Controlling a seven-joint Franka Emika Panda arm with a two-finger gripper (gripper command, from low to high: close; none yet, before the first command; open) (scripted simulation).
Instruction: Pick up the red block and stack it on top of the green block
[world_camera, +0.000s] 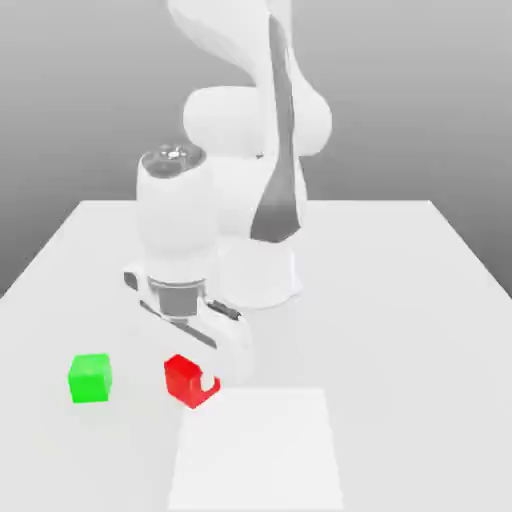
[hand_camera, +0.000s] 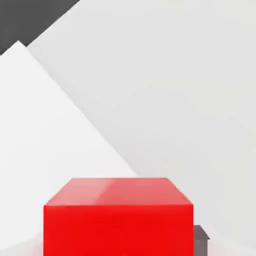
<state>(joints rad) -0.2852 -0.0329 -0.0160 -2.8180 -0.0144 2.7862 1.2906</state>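
White table (world_camera: 400, 330), red block (hand_camera: 118, 230) — green block (world_camera: 91, 379) in exterior view only

With the red block (world_camera: 184, 381) as the dial's centre in the exterior view, the green block (world_camera: 90, 379) stands in the way at nine o'clock — a bare strip of table (world_camera: 400, 330) lies between the two. Overhead the gripper (world_camera: 205, 383) closes off the drop from above, and the arm's base (world_camera: 256, 275) bars one o'clock. Three o'clock is wide open — five o'clock has only a flat white square (world_camera: 256, 450)
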